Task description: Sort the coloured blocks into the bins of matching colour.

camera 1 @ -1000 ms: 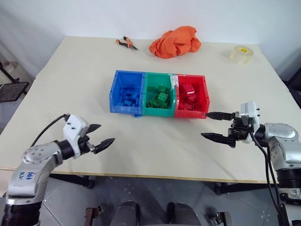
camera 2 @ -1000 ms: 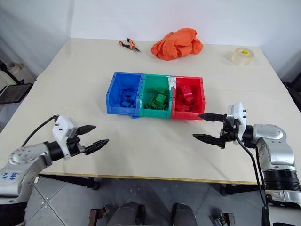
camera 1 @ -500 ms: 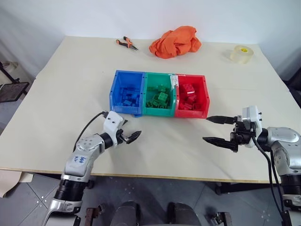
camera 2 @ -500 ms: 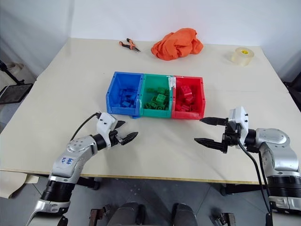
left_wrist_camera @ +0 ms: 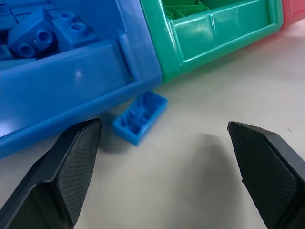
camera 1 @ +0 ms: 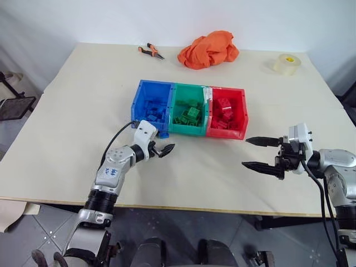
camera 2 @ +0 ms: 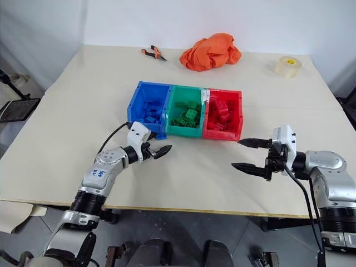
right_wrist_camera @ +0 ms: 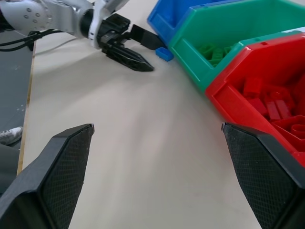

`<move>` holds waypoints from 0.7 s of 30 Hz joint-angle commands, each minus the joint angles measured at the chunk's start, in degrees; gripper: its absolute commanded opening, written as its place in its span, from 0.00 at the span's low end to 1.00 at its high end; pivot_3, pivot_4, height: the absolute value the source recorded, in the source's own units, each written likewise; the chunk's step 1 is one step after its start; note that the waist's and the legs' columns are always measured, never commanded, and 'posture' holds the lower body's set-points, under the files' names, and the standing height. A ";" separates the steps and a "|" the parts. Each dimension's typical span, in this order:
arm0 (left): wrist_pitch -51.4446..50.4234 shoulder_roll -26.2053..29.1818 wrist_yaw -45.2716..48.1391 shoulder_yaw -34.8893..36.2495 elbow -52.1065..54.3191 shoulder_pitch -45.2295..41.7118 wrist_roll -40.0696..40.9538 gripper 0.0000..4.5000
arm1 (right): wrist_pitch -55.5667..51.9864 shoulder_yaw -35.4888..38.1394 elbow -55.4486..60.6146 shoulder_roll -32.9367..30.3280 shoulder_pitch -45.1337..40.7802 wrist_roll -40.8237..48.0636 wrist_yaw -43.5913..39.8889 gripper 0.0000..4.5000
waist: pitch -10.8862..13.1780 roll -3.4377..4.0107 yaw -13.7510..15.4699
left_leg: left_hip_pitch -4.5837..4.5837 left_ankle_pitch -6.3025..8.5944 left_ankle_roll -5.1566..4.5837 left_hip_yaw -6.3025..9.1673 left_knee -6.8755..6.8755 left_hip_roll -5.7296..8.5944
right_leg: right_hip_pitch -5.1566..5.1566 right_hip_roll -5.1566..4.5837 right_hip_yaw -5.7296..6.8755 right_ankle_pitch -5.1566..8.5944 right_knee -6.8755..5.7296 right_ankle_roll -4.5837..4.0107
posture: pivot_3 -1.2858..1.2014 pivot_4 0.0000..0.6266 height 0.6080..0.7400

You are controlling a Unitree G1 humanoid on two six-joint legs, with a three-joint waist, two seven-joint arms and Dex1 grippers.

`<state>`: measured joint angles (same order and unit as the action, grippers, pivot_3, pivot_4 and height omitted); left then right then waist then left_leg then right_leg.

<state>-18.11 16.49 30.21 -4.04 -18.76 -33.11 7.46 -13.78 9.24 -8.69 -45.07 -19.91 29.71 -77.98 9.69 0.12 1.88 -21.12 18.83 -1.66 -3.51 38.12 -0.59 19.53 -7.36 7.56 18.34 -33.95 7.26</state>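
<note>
Left gripper (left_wrist_camera: 162, 167) moved in, blue block (left_wrist_camera: 140, 117) — hollow underside up

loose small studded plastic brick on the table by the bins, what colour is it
Blue, the loose small studded plastic brick lies hollow side up; the left wrist view shows it best.

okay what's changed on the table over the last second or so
The left pincer swung in from the table's near left edge toward the bins and now sits open just short of a loose blue block lying on the table against the blue bin's front. Nothing was gripped or released. The right pincer stayed open in place; the blue end of the bins has been nudged slightly back.
</note>
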 commanded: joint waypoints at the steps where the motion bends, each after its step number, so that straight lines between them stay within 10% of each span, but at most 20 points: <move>1: 2.81 -1.09 0.72 -0.79 -3.47 -2.26 -0.94 1.00 | -0.22 2.02 1.85 -1.78 -0.21 1.03 -0.38 1.00 | 0.00 0.00 0.02 | -0.02 0.00 0.00 0.00 0.00 0.00 | 0.01 0.00 0.00 0.00 0.01 0.00 | 0.52 0.24 1.00; 11: 2.89 -2.98 4.07 -2.92 -5.03 -3.20 -1.39 1.00 | -0.52 2.52 2.72 -2.34 0.68 1.34 0.06 1.00 | 0.00 0.00 0.42 | -0.02 0.00 -0.02 -0.01 0.00 0.04 | 0.01 -0.02 0.01 -0.01 -0.01 0.03 | 0.52 0.24 1.00; 21: -2.92 -0.37 4.46 -2.12 2.78 0.86 -1.24 0.38 | -0.17 2.92 3.62 -2.03 1.73 1.48 0.78 1.00 | 0.00 -0.01 -0.01 | 0.00 0.00 -0.02 -0.02 -0.01 0.02 | 0.01 -0.01 -0.01 -0.02 0.00 0.03 | 0.52 0.24 1.00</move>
<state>-19.77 15.48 33.99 -6.01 -17.74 -33.48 6.18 -14.11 9.89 -6.84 -45.97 -18.47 30.28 -77.39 9.68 0.11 1.87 -21.11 18.82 -1.67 -3.52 38.11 -0.58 19.54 -7.37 7.55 18.33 -33.95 7.29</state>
